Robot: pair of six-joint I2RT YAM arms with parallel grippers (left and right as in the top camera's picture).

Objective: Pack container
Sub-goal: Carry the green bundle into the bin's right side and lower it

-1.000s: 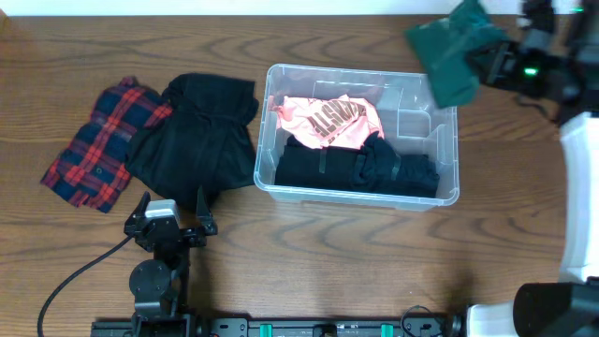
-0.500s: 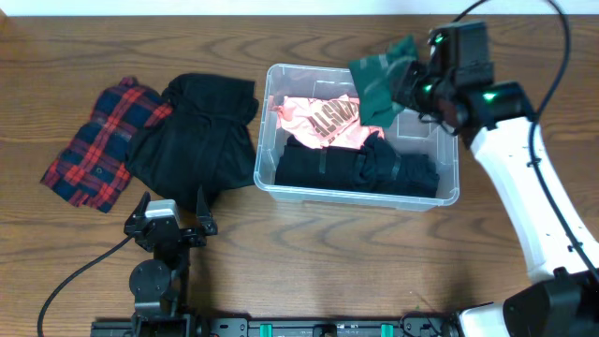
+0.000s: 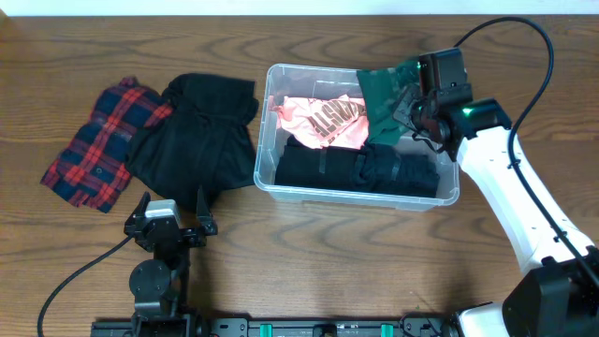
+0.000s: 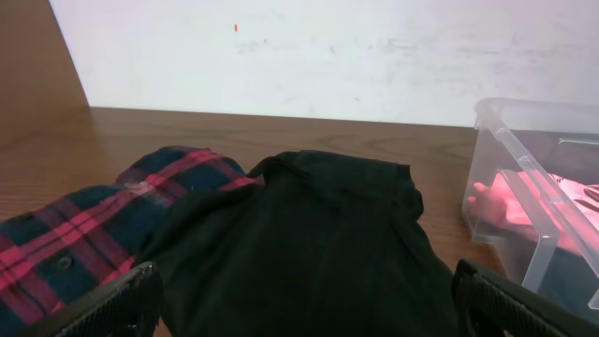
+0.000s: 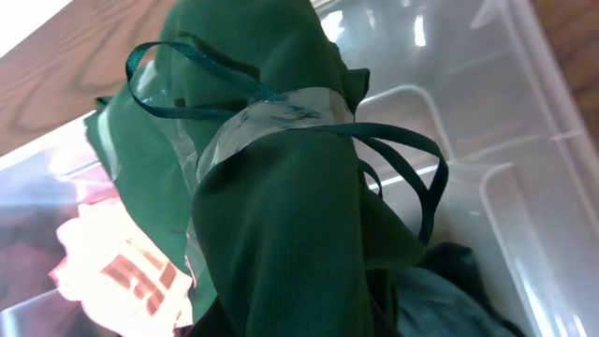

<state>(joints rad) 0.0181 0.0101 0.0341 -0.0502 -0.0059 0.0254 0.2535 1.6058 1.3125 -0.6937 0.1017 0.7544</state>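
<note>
The container (image 3: 356, 195) is a clear bin in the middle of the table, holding a pink shirt (image 3: 328, 120) and black clothes (image 3: 356, 168). My right gripper (image 3: 412, 103) is shut on a dark green garment (image 3: 382, 94) that hangs over the bin's back right part. In the right wrist view the green garment (image 5: 281, 187) fills the middle of the frame and hides the fingers, with the container wall (image 5: 524, 140) behind it. My left gripper (image 3: 171, 225) is open and empty near the front left edge. Its fingers (image 4: 304, 304) frame a black garment (image 4: 318, 243).
A black garment (image 3: 197, 136) lies left of the bin, partly over a red and blue plaid shirt (image 3: 103, 140). The left wrist view shows the plaid shirt (image 4: 84, 234) and the bin's corner (image 4: 524, 140). A cable runs along the front left.
My right arm has carried the green garment from beyond the bin's back right corner to the left and down over the bin. The left arm has not moved.
</note>
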